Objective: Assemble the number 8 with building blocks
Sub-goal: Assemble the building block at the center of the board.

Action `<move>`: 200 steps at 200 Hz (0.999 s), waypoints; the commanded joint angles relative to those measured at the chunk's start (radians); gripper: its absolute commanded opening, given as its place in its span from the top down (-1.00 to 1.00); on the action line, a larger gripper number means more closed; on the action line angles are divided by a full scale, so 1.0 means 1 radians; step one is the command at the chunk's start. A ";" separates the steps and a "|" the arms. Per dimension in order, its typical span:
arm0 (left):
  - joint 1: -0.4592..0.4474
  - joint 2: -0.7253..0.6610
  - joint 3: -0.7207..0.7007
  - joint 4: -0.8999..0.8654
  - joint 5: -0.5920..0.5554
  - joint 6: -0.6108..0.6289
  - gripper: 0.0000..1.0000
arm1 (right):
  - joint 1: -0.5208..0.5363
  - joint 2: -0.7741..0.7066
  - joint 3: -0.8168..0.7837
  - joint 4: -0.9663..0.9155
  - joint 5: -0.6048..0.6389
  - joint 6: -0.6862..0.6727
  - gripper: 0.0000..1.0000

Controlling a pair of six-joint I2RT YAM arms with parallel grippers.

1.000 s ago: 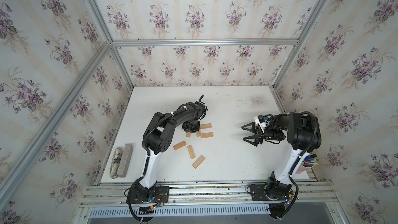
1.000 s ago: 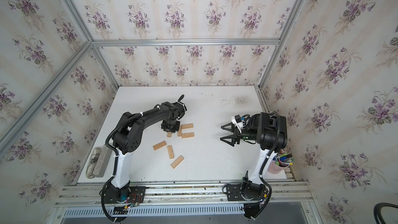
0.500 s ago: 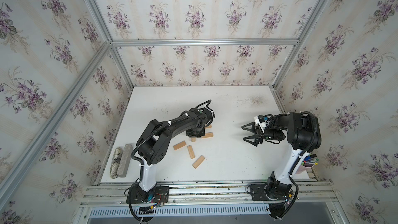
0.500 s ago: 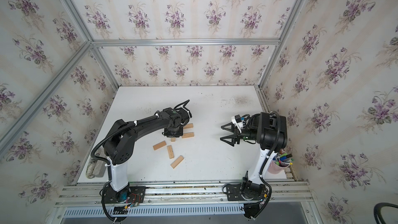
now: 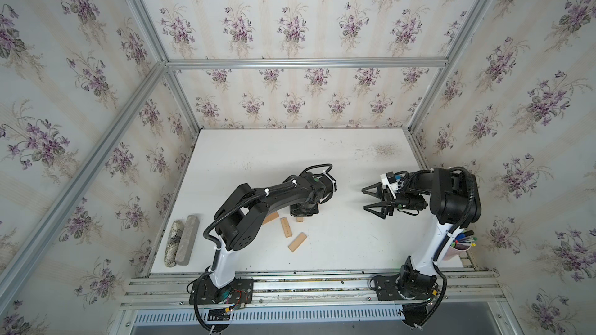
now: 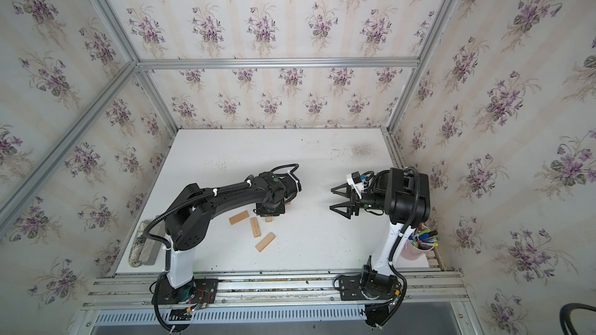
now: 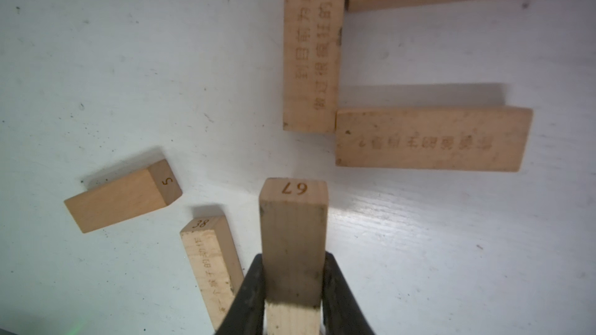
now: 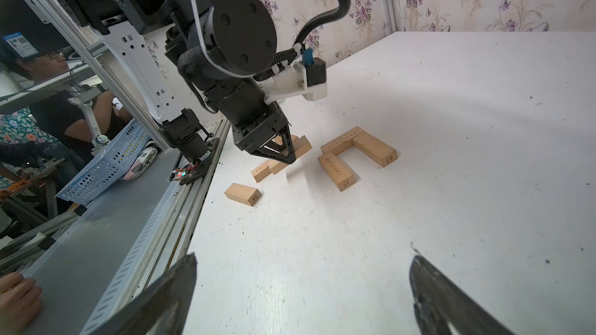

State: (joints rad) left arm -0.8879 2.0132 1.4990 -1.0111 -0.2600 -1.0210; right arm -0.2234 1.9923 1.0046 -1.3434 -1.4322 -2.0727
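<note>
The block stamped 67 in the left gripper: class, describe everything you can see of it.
The block stamped 67 is a light-tan wooden bar, rectangular, with fine grain and a plain upper face. The number sits on its free end. The left gripper is shut on its long sides, with the black fingers pressing both. It appears to hang clear of the white table, its free end close to a lettered block but not touching it.
</note>
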 commanded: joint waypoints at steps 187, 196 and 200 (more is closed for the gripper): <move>0.032 0.067 0.018 0.025 0.023 0.072 0.47 | 0.000 0.000 0.005 -0.028 -0.034 -0.401 -1.00; 0.033 0.071 0.021 0.026 0.021 0.076 0.46 | 0.001 0.000 0.005 -0.028 -0.034 -0.401 -1.00; 0.033 0.071 0.018 0.028 0.019 0.078 0.46 | 0.001 0.000 0.005 -0.028 -0.034 -0.402 -1.00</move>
State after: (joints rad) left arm -0.8562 2.0777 1.5158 -0.9844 -0.2371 -0.9516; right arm -0.2234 1.9923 1.0050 -1.3434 -1.4322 -2.0727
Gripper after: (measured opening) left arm 0.269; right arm 0.998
